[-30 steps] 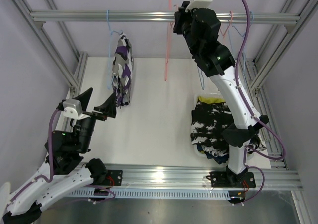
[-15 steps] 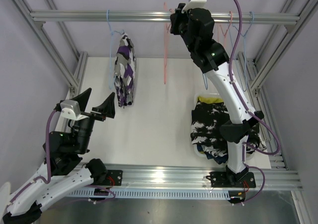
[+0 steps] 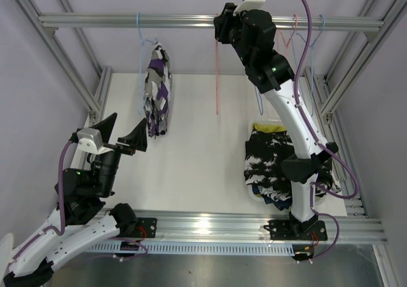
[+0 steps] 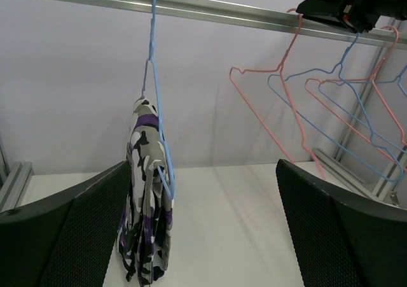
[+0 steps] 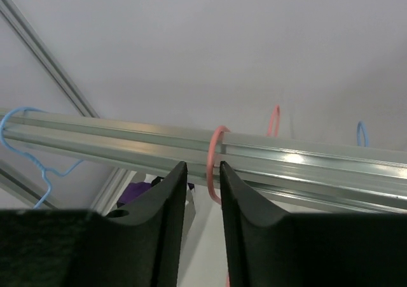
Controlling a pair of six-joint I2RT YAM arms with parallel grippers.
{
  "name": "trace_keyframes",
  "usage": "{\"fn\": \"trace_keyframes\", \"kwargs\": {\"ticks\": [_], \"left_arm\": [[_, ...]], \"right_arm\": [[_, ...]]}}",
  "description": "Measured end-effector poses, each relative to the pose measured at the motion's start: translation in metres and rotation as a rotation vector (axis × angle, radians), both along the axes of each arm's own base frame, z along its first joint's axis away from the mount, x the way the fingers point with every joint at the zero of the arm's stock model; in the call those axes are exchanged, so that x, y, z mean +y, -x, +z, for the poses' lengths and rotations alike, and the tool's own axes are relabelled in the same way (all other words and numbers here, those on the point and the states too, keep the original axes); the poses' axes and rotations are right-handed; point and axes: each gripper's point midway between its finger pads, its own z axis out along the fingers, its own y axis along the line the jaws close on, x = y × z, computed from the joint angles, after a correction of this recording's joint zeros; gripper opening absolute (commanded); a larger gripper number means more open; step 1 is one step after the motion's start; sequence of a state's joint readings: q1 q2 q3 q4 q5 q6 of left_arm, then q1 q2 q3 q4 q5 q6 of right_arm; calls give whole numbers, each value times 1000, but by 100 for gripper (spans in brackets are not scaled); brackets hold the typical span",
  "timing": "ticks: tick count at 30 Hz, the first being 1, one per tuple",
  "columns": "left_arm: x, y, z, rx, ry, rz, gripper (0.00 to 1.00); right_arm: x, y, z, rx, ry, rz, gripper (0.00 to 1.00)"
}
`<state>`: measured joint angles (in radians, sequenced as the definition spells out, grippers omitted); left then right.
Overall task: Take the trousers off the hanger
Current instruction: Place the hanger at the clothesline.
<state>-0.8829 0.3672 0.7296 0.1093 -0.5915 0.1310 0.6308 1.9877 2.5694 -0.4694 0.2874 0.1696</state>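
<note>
One pair of black, white and purple patterned trousers [image 3: 156,90] [image 4: 145,198] hangs folded over a blue hanger [image 3: 140,39] [image 4: 156,77] at the left of the rail. An empty pink hanger [image 3: 217,77] hangs straight down from the rail. Its hook [image 5: 215,153] sits between the slightly parted jaws of my right gripper [image 3: 224,29] [image 5: 203,166], which is open. More trousers [image 3: 270,163], patterned on top with a yellow-green one behind, lie piled at the right. My left gripper [image 3: 121,131] [image 4: 202,166] is low at the left, wide open, empty, facing the hung trousers.
The aluminium rail [image 3: 159,21] [image 5: 305,163] crosses the back of the frame. Several empty pink and blue hangers [image 4: 331,102] [image 3: 296,32] hang at its right end. A white basket [image 3: 249,129] holds the pile. Frame posts stand along both sides of the white table.
My right gripper shifted slightly left along the rail and its jaws parted. The pink hanger, tilted before, now hangs straight down. The left arm stayed still.
</note>
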Motion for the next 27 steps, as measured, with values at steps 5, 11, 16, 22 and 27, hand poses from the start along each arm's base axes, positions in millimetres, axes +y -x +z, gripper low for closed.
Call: {"fn": "trace_keyframes", "kwargs": {"ticks": [5,11,16,22,27], "left_arm": [[0,0,0,-1,1,0,100],[0,0,0,-1,1,0,100],[1,0,1,-2,1,0,99],[4,0,2,-7,5,17,99],[10,0,6,-17,14,45,99]], "right_arm": [[-1,0,5,-14,-13,2,43],[-8,-5,10,-29,-28,-16,66],[-10,-1,11,-38,-21,-15,73],[-15,28,8,-19,19,-4,74],[3,79,1,-28,66,79,74]]}}
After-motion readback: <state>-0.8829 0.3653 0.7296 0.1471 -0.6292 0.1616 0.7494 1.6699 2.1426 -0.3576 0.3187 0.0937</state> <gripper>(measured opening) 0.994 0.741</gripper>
